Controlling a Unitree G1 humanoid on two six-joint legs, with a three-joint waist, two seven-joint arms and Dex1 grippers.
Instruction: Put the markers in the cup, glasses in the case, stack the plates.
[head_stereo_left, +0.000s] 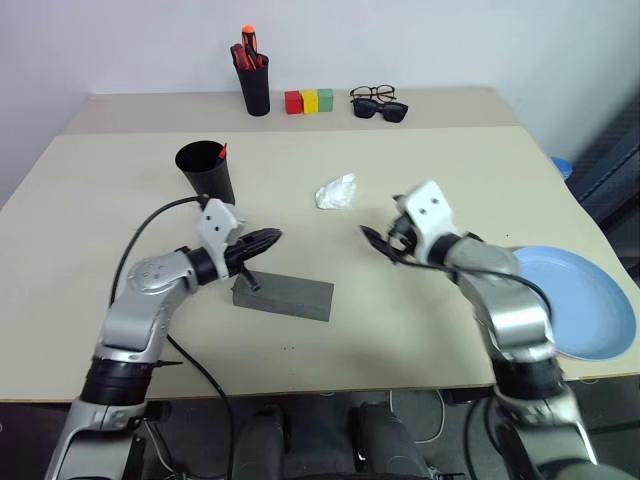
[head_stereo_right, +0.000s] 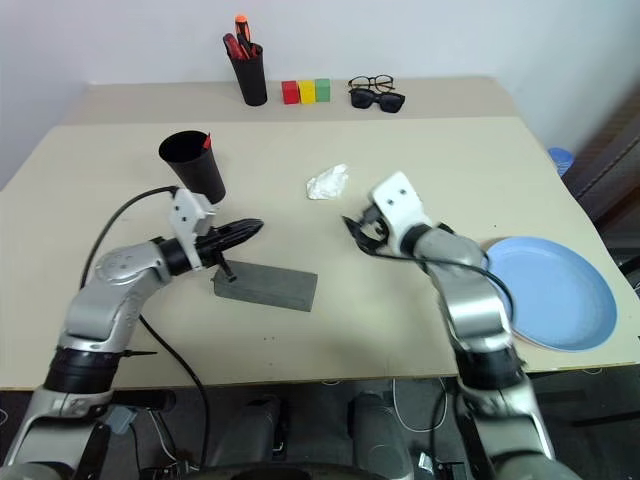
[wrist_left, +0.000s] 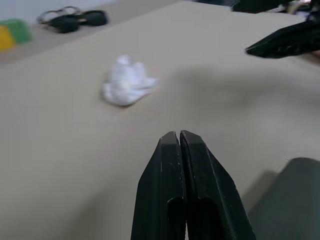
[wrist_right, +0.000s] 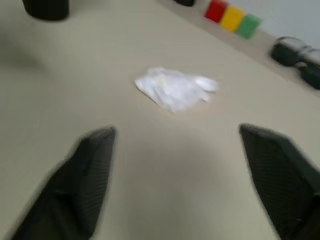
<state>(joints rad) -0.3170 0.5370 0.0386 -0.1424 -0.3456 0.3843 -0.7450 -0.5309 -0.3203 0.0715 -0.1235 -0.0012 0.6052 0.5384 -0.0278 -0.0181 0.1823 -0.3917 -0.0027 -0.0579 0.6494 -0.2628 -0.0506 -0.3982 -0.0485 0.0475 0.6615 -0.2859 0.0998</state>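
hovering over the middle of the table, our left pincer has its two black fingers pressed flat together with nothing between them, just above the grey case, which lies with its lid down nearer the front edge. our right pincer hangs opposite, jaws spread wide and empty, aimed toward a crumpled white tissue at mid-table. toward the back left stands the black cup, a red-tipped marker poking over its rim. the light blue plate sits at the right front corner, just inside the edge, and a sliver of pink rim shows beneath it in the right eye view. along the back edge we see a black pen pot of red and orange pens, three blocks in red, yellow and green, and the wire-frame glasses just behind dark sunglasses.
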